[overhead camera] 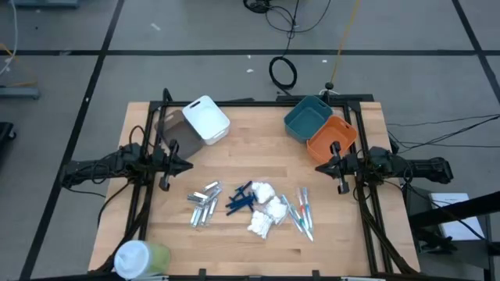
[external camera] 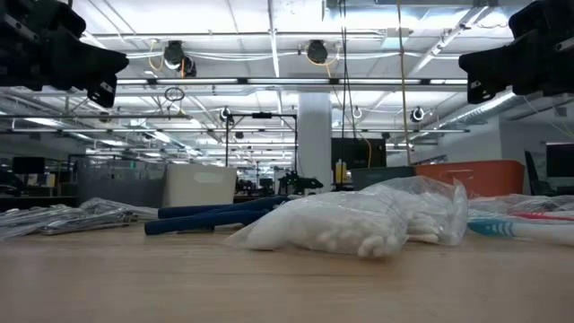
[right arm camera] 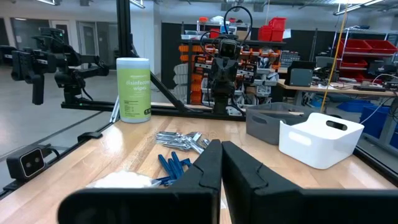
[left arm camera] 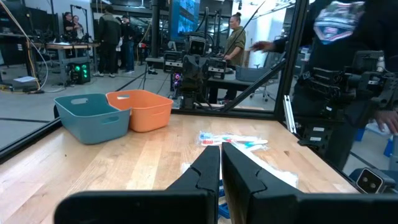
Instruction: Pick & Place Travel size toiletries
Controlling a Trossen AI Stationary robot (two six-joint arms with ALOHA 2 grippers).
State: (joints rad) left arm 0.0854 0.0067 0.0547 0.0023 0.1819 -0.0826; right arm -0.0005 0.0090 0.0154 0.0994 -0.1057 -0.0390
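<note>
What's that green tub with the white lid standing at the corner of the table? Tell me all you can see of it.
The green tub is an upright, round canister with a pale green body and a white lid, plastic by the look of it. Its label reads "disinfecting wipes". The lid looks closed. It stands by itself at the table's near left corner, seen from above, apart from the small items piled mid-table. Nothing touches it, and neither arm is near it.

The high camera is looking straight down on the whole tabletop [overhead camera: 258, 148]. The low one is sitting at tabletop level, close to the white packets [external camera: 359, 220]. Each wrist camera is facing across toward the opposite arm, sharing those central items.
</note>
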